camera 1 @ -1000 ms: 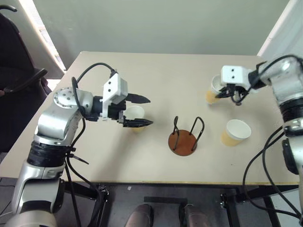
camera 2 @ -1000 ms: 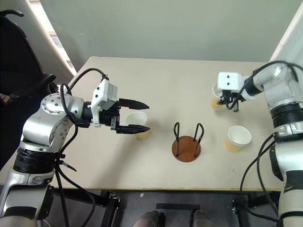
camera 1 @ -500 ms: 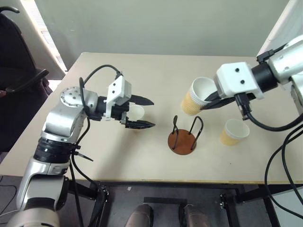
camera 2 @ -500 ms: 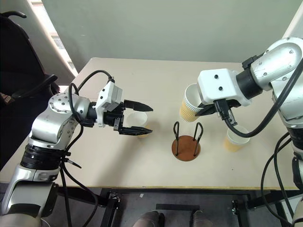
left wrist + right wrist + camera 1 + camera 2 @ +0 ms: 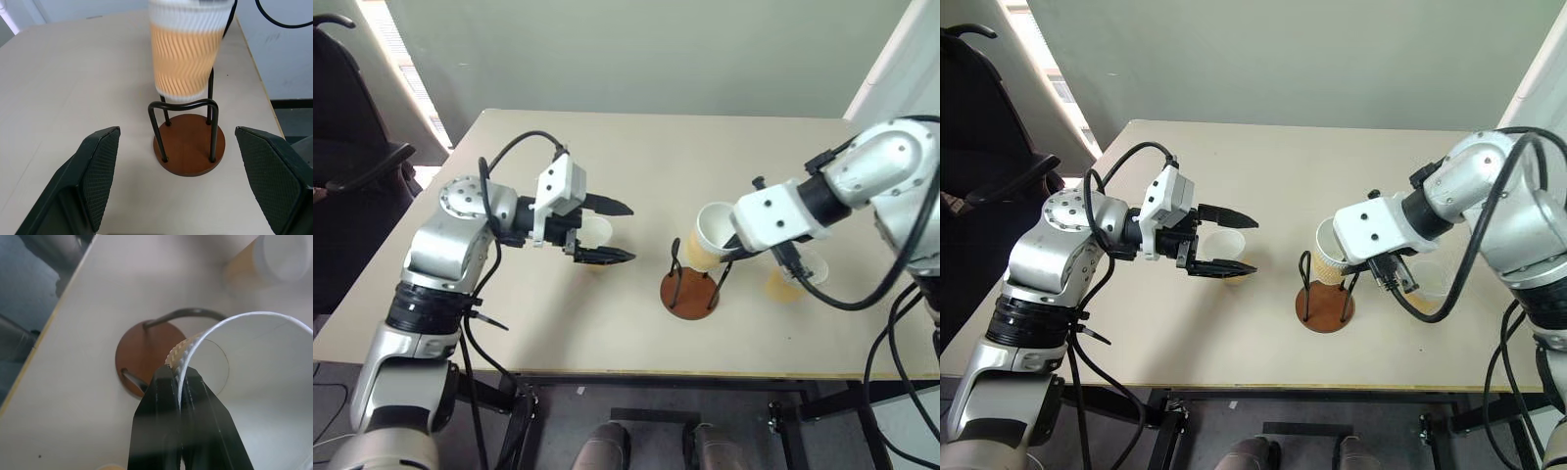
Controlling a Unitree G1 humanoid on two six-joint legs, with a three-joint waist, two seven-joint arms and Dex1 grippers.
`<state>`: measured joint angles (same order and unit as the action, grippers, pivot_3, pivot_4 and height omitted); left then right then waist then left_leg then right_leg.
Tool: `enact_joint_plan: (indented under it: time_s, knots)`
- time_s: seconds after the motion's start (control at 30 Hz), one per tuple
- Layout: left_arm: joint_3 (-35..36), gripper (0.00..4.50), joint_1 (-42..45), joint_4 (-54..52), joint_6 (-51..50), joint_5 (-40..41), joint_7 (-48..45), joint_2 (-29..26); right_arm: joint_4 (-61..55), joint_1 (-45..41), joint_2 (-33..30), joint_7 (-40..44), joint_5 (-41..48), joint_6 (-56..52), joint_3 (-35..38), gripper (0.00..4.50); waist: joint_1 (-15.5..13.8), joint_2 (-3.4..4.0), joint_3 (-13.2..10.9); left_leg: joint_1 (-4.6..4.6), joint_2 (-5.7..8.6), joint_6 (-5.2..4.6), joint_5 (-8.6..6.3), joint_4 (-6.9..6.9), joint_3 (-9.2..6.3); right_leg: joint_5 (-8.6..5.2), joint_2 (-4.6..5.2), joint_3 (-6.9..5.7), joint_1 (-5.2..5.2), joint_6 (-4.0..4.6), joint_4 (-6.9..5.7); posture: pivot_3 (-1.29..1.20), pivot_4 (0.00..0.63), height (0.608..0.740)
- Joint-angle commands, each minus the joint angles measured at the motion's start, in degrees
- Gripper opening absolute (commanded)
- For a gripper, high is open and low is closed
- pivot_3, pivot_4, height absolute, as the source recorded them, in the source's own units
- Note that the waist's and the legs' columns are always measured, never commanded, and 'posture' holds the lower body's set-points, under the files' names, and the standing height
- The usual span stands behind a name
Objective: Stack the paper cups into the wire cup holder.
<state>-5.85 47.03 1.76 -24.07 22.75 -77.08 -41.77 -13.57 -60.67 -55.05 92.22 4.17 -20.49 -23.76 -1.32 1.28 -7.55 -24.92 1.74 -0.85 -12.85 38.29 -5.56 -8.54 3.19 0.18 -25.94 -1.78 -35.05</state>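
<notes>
- One paper cup (image 5: 710, 238) is pinched by its rim in the right end effector (image 5: 179, 382), tilted above the wire cup holder (image 5: 690, 292) near the table (image 5: 636, 147) front edge.
- Level the cup and centre it between the wire loops before lowering.
- Left end effector (image 5: 605, 231) hangs open around a second cup (image 5: 594, 235); a third cup (image 5: 1427, 286) stands beyond the holder.

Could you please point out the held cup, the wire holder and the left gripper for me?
Held cup (image 5: 183, 58), left wrist view, on its ribbed tan side.
Wire holder (image 5: 188, 147), left wrist view, on its brown base.
Left gripper (image 5: 615, 232), left eye view, between its fingertips.
</notes>
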Motion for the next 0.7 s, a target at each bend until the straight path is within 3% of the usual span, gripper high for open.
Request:
enact_joint_plan:
  time_s: [0.03, 0.23, 0.4, 0.5, 0.7]
  knots:
    - [0.3, 4.03, 1.2, -1.2, 0.7, -0.2, 0.4, 0.1, -0.3, -2.0, 1.4, 0.0, 0.0, -1.3, 0.8, 0.66, 0.0, 0.0, 0.0, 0.0, 0.0, 0.0, 0.0, 0.0, 0.0, 0.0, 0.0, 0.0, 0.0, 0.0, 0.0, 0.0, 0.15, 0.74]
    - [0.0, 4.03, 2.0, -2.2, -0.4, -1.3, 2.0, -0.1, 2.2, -3.5, 4.1, -4.7, -0.1, -5.8, 4.0, 2.51, 0.1, 0.0, 0.0, 0.0, 0.0, -0.03, 0.02, 0.0, 0.0, 0.02, 0.0, 0.0, 0.0, 0.02, 0.0, 0.0, 0.15, 0.74]
    - [0.0, 4.03, 1.6, -4.4, 0.0, -3.2, 4.0, -1.2, 2.2, -2.7, 4.7, -10.5, 4.0, -14.4, 10.7, 2.51, 0.0, 0.0, 0.0, -0.02, 0.04, 0.09, 0.09, 0.03, 0.0, 0.03, 0.02, 0.0, 0.01, 0.02, 0.05, 0.0, 0.15, 0.74]
    - [-1.1, 4.03, 0.4, -8.1, 0.5, -6.8, 5.4, -4.1, 0.0, -2.1, 6.0, -15.1, 11.2, -26.1, 19.2, 2.51, 0.1, -0.02, 0.0, -0.04, 0.03, 0.44, 0.29, -0.01, 0.01, 0.02, 0.0, 0.0, -0.01, 0.02, 0.08, 0.0, 0.15, 0.74]
    - [-6.7, 4.03, -1.1, -11.6, 1.8, -17.1, 5.5, -11.3, -4.0, 0.5, 6.1, -20.8, 21.2, -39.5, 27.6, 2.51, 0.1, -0.02, 0.0, 0.0, 0.02, 0.51, 0.32, -0.12, 0.0, -0.02, -0.02, 0.0, 0.0, 0.07, 0.1, 0.0, 0.15, 0.74]
